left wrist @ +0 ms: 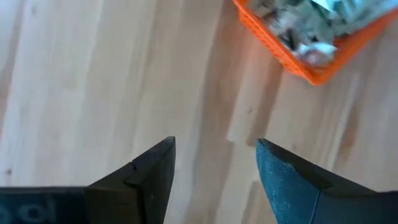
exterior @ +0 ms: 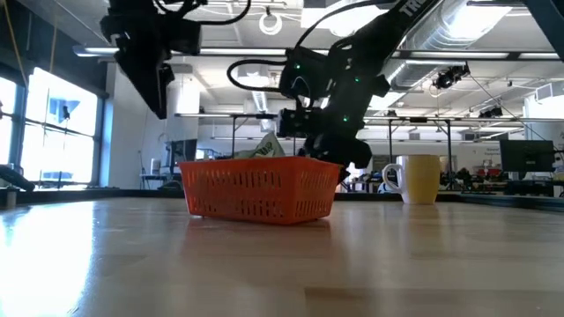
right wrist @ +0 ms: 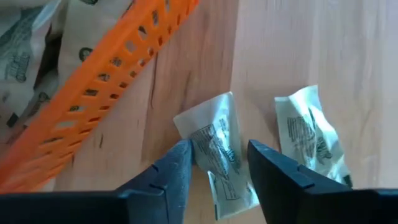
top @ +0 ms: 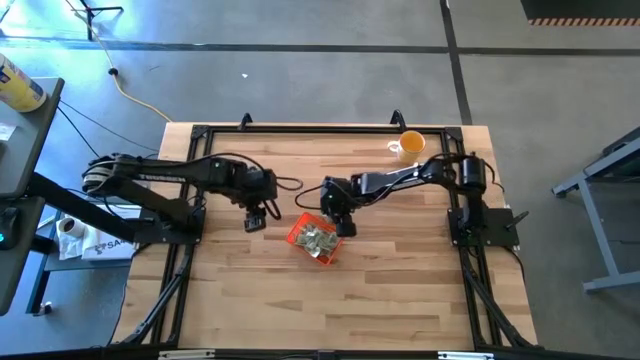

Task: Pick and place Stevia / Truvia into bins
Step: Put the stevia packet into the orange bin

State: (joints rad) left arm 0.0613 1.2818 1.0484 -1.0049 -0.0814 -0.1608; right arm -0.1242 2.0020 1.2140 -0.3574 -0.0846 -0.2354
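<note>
Left gripper hangs above bare table to the left of the bin, its fingers spread apart with nothing between them. Heaped sachets already fill the bin, and just past its wall two more lie loose on the wood, one sachet framed between the narrowly parted fingers of the right gripper, a second sachet just beside it. These look feather-light, thin, crinkly and limp, so they may slide or buckle; pinching the middle across the short width seems safest.
</note>
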